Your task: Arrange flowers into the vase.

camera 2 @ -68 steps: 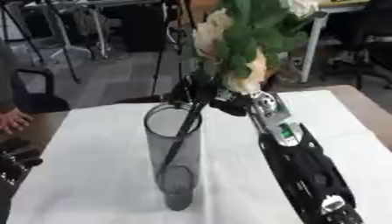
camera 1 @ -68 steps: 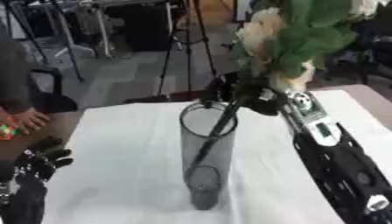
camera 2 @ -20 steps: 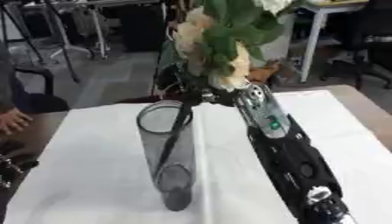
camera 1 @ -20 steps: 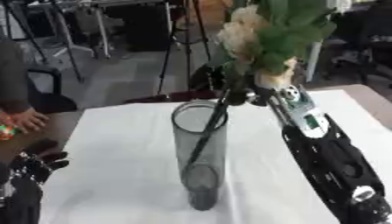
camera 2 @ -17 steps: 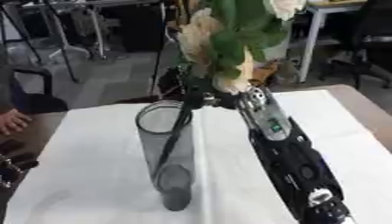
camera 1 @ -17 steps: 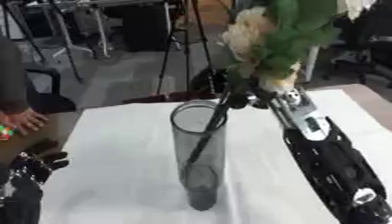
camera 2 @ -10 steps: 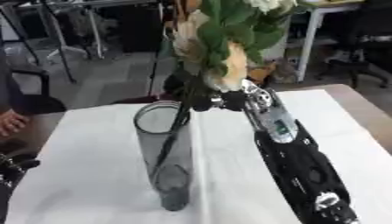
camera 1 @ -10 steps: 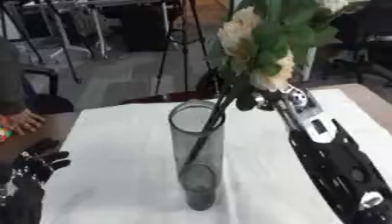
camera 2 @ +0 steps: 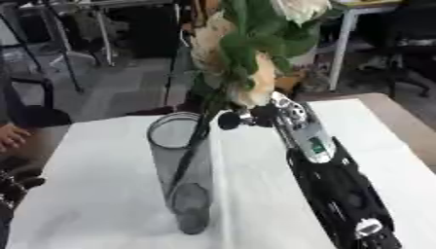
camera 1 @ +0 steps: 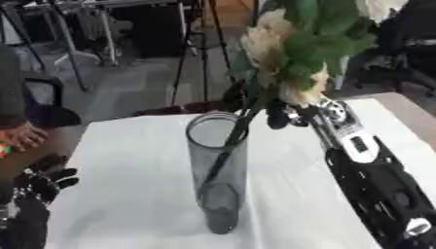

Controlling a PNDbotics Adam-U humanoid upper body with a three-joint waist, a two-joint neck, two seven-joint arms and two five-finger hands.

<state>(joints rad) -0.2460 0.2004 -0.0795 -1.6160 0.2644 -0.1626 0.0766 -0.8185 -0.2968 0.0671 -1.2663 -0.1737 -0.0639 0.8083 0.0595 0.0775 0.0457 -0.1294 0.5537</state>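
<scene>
A white-covered table fills the lower view, and on it, near the middle, stands a tall, clear grey glass vase, upright with its open mouth facing up. The robot's right arm comes in from the lower right and reaches up and across to the vase's rim. Above it rises a bouquet of cream flowers and green leaves, the heads well above the vase and leaning up and to the right. Its dark stems run on a long diagonal, from the blooms at upper right down and to the left through the mouth of the vase, their lower ends partway down inside the glass and apparently not yet at the bottom.

The right hand sits just beside the rim, under the blooms, its fingers curled round the stems above the mouth. The left hand rests idle at the lower left edge of the table, fingers relaxed and pointing to the right, holding nothing.

The step in hand appears to be seating the bunch. To do it well, the hand should probably bring the stems nearer to upright, lining their long axis with the vase, and let them slide down along the inner wall. Letting go before they reach the base risks the top-heavy heads tipping the narrow vase.
</scene>
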